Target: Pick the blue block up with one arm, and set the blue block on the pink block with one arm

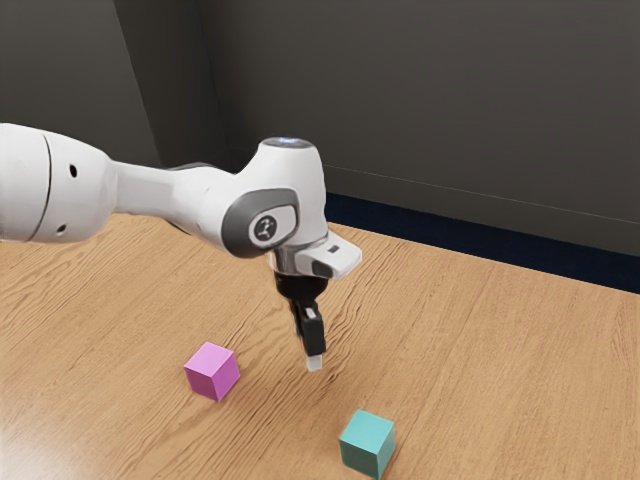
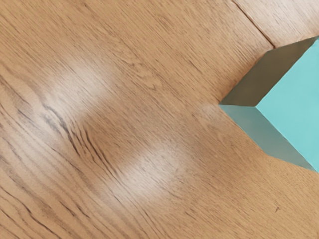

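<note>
The blue block (image 1: 366, 442), a teal-blue cube, sits on the wooden table (image 1: 500, 340) near the front edge, at the exterior view's lower middle. The pink block (image 1: 212, 370) rests on the table to its left and slightly farther back. My gripper (image 1: 314, 362) points down and hangs a little above the tabletop between the two blocks, behind the blue one and to the right of the pink one, touching neither. In the wrist view the blue block (image 2: 289, 114) shows one corner and three faces, off to one side of the hand, with bare wood under the hand.
The wooden table stretches wide around both blocks. A dark wall (image 1: 450, 100) with a dark blue base strip (image 1: 480, 240) runs behind the table's far edge.
</note>
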